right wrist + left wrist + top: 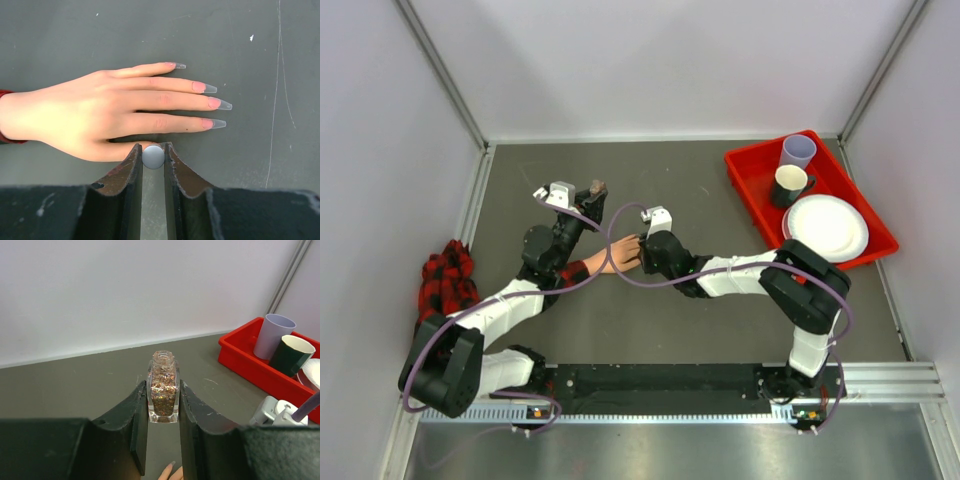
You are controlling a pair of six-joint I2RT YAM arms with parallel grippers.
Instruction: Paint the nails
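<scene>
**Both end effectors loaded, hand flat on the worktop**

We see the mannequin hand lying palm down on the grey worktop, between the two arms. Its nails are long, pink at the base and clear at the tips, and point away from the plaid sleeve.

The left end effector is clamped on an uncapped polish bottle full of coppery glitter, held upright. The right end effector is closed on a small round grey piece (we cannot tell what it is, seen end-on) just beside the hand's near edge.

Well apart, a red tray holds two cups and a plate.
</scene>
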